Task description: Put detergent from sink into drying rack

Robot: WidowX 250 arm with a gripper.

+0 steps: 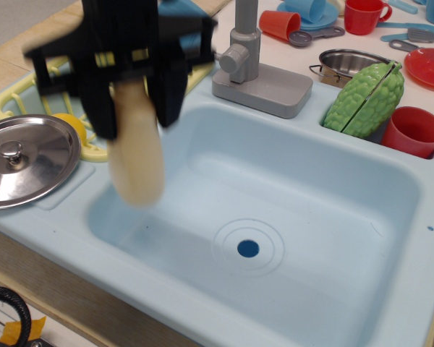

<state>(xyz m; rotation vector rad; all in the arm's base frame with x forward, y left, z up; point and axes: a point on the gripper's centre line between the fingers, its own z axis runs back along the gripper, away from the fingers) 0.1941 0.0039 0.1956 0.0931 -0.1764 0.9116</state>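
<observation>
Gripper (134,108) clamped on the detergent bottle (136,163), which hangs clear above the sink (333,202), motion-blurred. Lifted height evidently serves to clear the basin rim toward the drying rack (43,87), partly occupied by a steel lid (25,155).

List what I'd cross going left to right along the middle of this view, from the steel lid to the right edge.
Steel lid → detergent, gripped by the pincer → sink basin → green vegetable toy → red cup.
</observation>
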